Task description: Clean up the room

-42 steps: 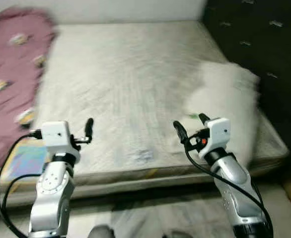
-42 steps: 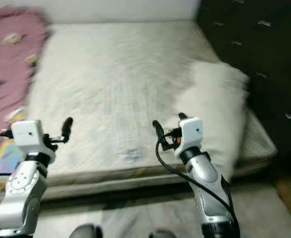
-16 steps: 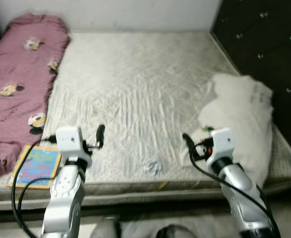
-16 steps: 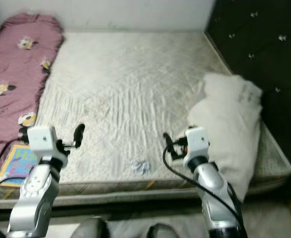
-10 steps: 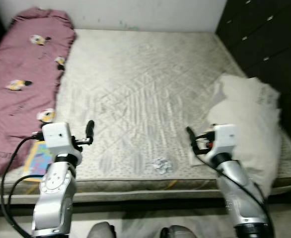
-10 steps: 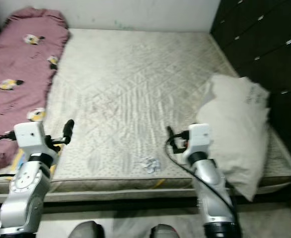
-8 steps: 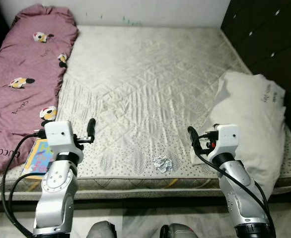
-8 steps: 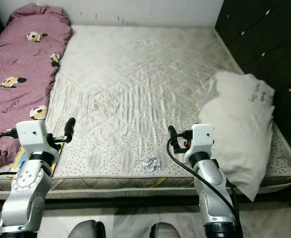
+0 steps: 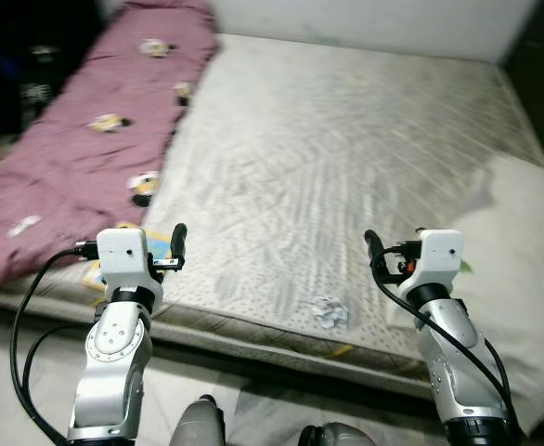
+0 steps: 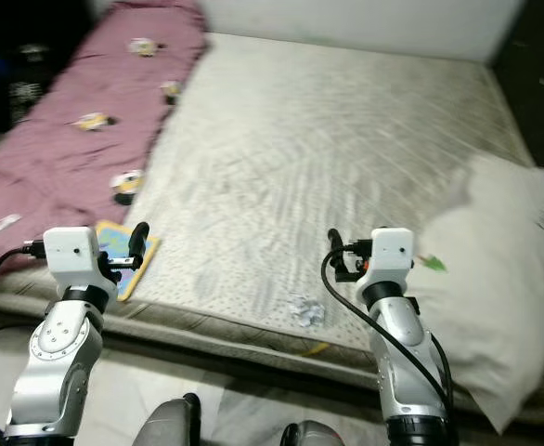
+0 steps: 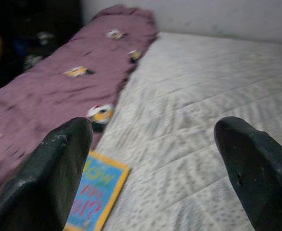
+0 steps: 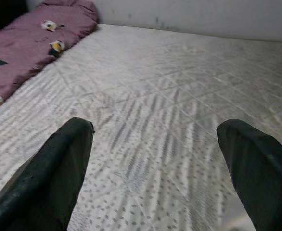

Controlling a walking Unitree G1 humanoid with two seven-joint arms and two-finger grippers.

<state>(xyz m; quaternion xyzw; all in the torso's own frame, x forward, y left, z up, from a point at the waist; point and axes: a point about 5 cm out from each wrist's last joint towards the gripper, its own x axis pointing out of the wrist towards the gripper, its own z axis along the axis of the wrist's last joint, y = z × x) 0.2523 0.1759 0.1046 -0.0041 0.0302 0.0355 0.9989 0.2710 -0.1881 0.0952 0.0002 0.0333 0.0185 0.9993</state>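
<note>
Both arms bent, forearms raised; left gripper [image 11: 155, 168] & right gripper [image 12: 160, 168] each w/ fingers spread, empty.

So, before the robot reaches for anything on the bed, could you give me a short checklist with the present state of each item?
1. Left pincer open and holding nothing: ok.
2. Right pincer open and holding nothing: ok.
3. Crumpled paper in sight near the front edge of the mattress, between the two arms: ok.
4. Picture book in sight at the mattress edge beside the maroon blanket, just ahead of the left pincer: ok.
5. White pillow lies beside the right arm; touching it or not: cannot tell.
6. Head views sharp enough to aim a grasp: not ok, they are somewhat blurred.
</note>
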